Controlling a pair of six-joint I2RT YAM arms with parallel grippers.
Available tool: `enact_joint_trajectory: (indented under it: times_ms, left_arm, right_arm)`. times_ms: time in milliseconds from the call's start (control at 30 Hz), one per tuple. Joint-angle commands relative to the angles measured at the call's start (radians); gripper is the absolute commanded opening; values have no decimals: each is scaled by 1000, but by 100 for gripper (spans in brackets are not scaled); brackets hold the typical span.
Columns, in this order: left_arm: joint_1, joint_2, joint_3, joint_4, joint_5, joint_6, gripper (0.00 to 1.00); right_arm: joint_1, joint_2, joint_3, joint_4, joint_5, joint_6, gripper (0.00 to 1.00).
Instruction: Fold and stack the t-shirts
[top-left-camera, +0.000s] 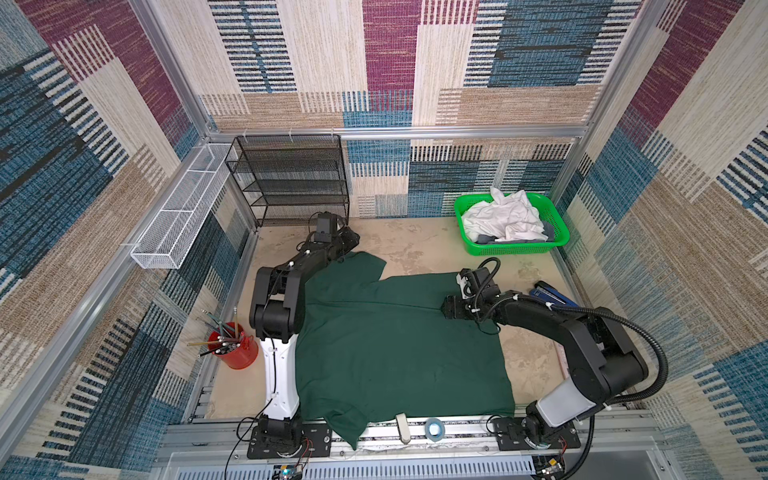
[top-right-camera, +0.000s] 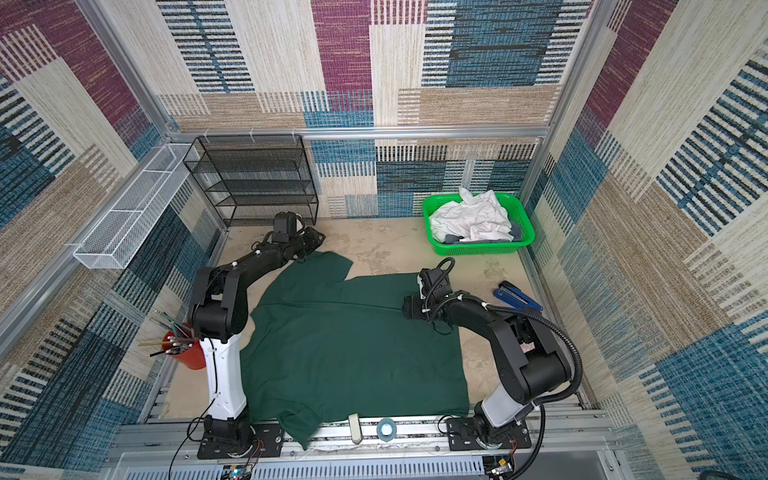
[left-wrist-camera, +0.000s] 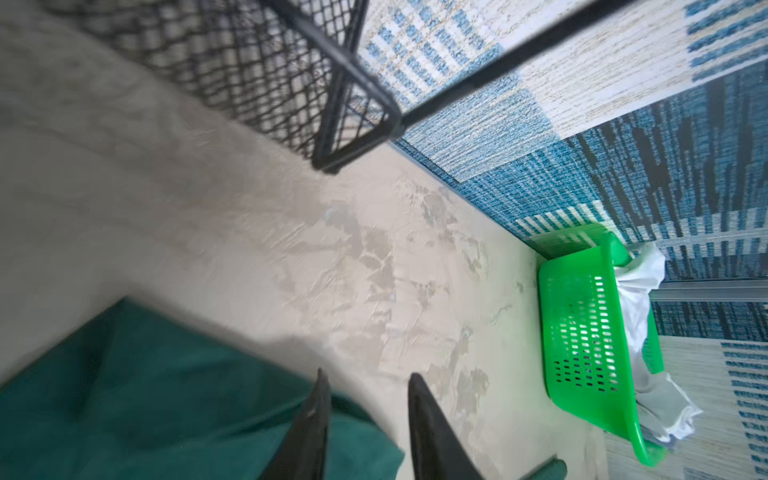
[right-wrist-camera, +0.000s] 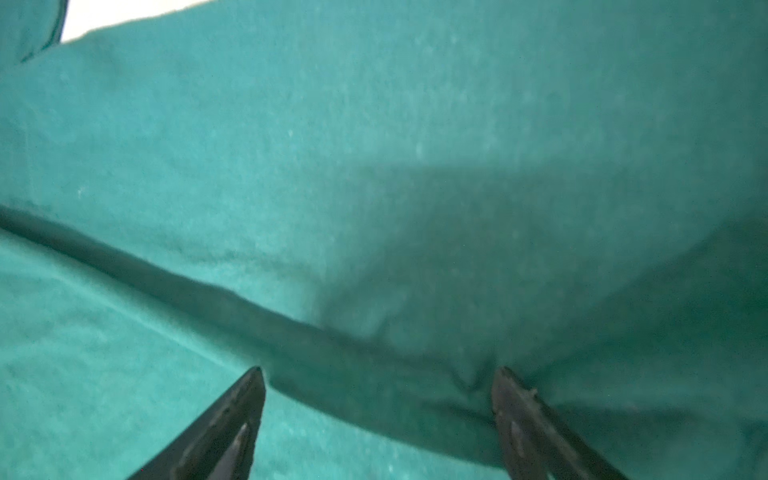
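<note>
My left gripper (left-wrist-camera: 365, 372), jaws parted and empty, sits between the black rack (top-left-camera: 291, 178) and the green shirt (top-left-camera: 395, 345). That shirt is spread across the table (top-left-camera: 419, 245). My right gripper (right-wrist-camera: 380, 374) is low over it, jaws wide. White shirts (top-left-camera: 503, 220) fill the basket (top-left-camera: 515, 251).

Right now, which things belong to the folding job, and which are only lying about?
Job: dark green t-shirt, white t-shirts, grey fabric, green basket.
Lying about: red pencil cup, black mesh rack, white wire tray, blue stapler, tape roll.
</note>
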Motion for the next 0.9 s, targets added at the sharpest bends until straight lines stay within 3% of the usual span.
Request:
enact_joint_trajectory:
  times_ms: [0,133,633,867]
  left_arm:
    - [-2,-100,-117,-145,-105,99,34]
    - [-2,-138,-199,-203,-161,136,34]
    - [12,135,127,-274,-206,87,37]
    - [16,172,150,-244,-178,48,37]
  right_arm:
    - [2,-11,2,-10,-8,11,87]
    - [2,-28,-1,-3,-20,3,87]
    - [1,-58,-48,8,-25,1,87]
    - [2,-26,-18,7,-34,-8,87]
